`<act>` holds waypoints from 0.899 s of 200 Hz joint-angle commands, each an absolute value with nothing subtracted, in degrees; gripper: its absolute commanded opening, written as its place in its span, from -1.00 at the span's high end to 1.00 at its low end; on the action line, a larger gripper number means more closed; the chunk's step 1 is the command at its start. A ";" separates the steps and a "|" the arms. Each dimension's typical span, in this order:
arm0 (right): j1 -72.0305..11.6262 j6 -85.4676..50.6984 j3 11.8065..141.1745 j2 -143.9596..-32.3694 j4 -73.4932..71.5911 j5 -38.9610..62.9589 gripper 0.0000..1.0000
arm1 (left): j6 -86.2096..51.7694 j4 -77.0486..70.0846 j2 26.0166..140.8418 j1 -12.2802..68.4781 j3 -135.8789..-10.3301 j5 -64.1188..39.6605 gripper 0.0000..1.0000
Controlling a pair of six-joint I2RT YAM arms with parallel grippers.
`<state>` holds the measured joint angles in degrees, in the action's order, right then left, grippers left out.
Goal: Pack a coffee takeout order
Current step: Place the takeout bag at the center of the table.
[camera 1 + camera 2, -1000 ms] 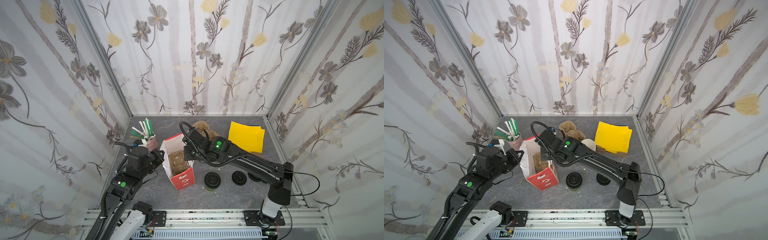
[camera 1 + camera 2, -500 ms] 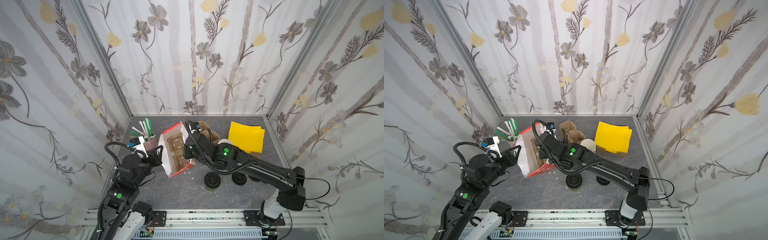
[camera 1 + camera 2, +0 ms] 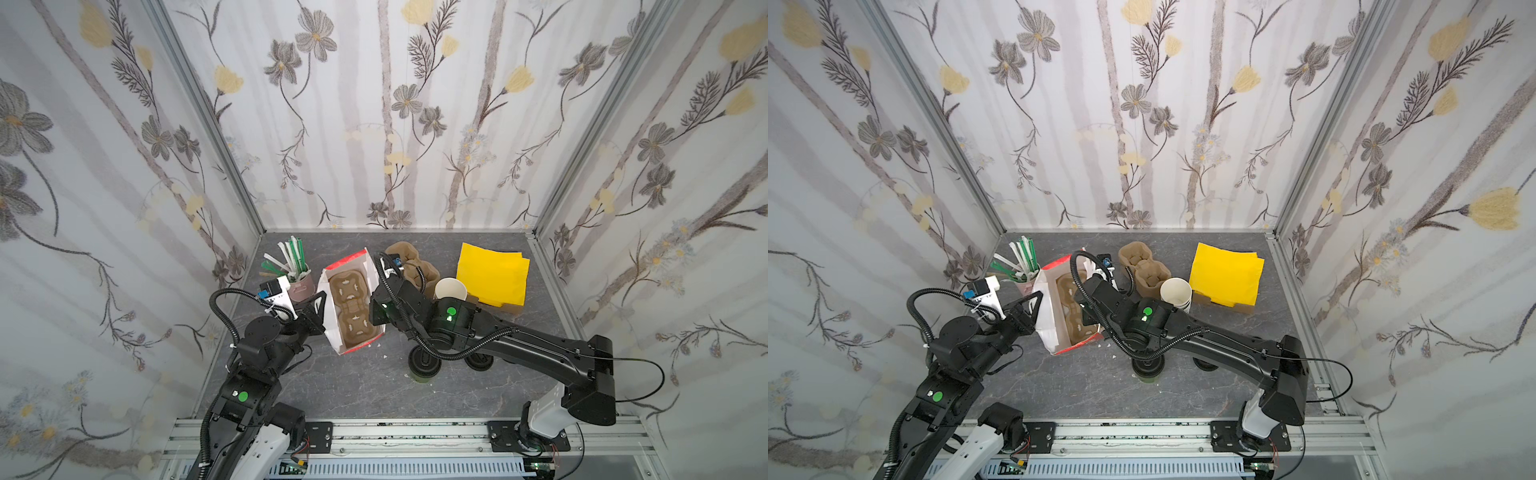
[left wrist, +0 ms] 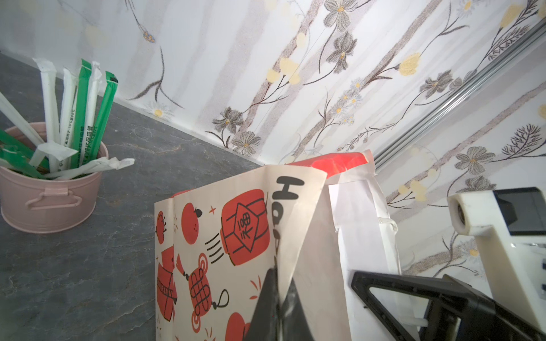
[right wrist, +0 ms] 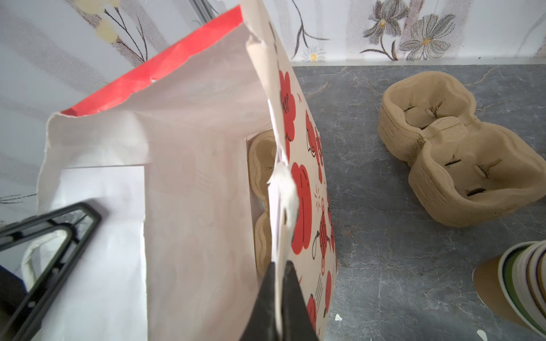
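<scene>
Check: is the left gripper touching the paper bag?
Touching. The left wrist view shows the left gripper pinched shut on the paper bag, whose printed wall runs up from between the fingertips.

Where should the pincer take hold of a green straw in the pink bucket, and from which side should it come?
I would grip the green straw near its top end, coming down from above. It stands almost upright in the pink bucket, its upper half free above the rim; lower down it is crowded among white straws.
</scene>
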<state>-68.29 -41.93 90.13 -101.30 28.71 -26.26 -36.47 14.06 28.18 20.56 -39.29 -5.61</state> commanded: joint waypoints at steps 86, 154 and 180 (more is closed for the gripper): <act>-68.14 -51.77 100.15 -107.12 47.95 -15.62 1.00 | -52.40 29.98 38.96 20.46 -49.12 -9.86 1.00; -67.98 -52.91 102.00 -108.61 52.71 -13.40 1.00 | -54.11 32.49 38.79 20.64 -47.79 -13.31 1.00; -68.03 -53.51 102.04 -109.25 53.45 -13.35 0.98 | -53.27 33.01 38.58 20.72 -47.92 -13.22 0.94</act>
